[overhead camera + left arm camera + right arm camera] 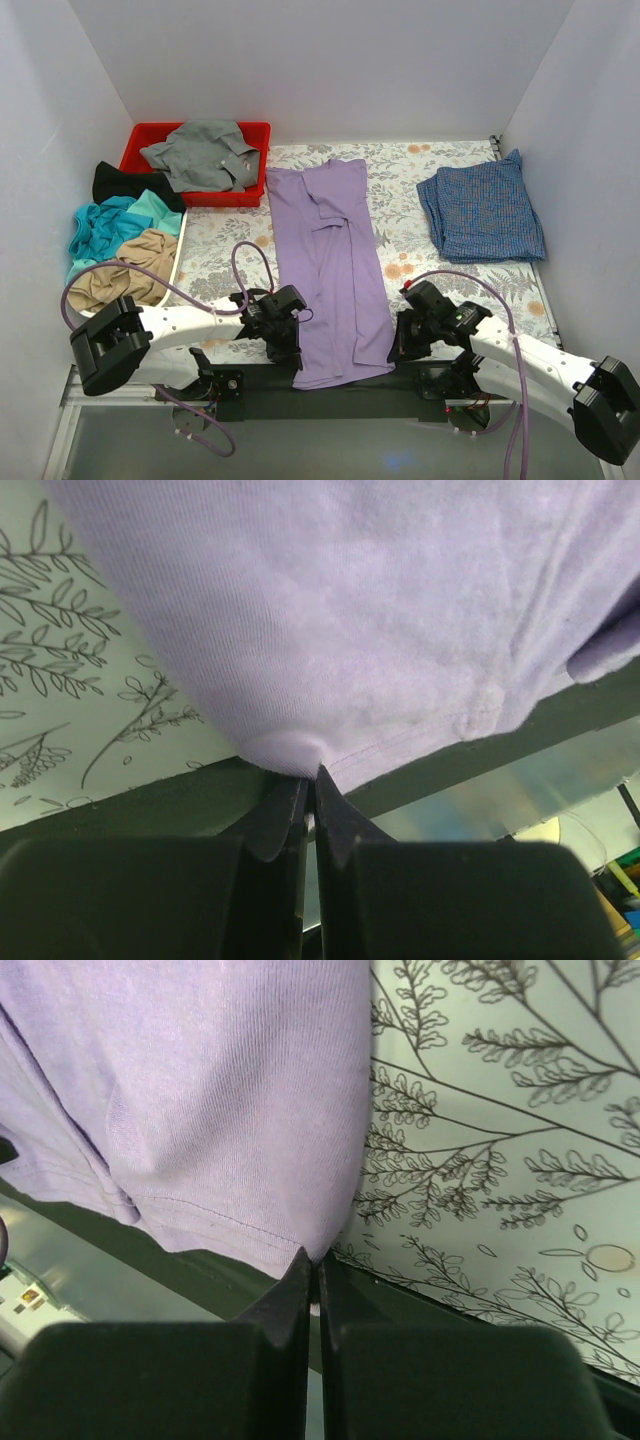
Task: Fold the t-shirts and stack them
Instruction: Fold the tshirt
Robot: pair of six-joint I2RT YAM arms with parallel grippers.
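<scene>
The lavender t-shirt (330,260) is lying lengthwise in the middle of the counter (420,270), with the sleeves folded inward so that it is making one long narrow strip. Its collar end is pointing to the far wall, and its near hem is reaching over the dark strip at the near edge.

The left gripper (310,780) is pinching the near left corner of this hem; its jaws are pressed together on the cloth, and a small bulge of fabric is showing just above the tips. The right gripper (315,1260) is gripping the near right corner in the same way, with its jaws clenched on the hem edge.

The blue checked t-shirt (482,215) is resting folded at the far right of the counter, well apart from the lavender one. At the far left, a grey t-shirt (205,155) is lying crumpled in a red bin (258,135). Beside the bin, a black t-shirt (125,183), a teal t-shirt (105,225) and a tan t-shirt (125,270) are lying in a loose pile.
</scene>
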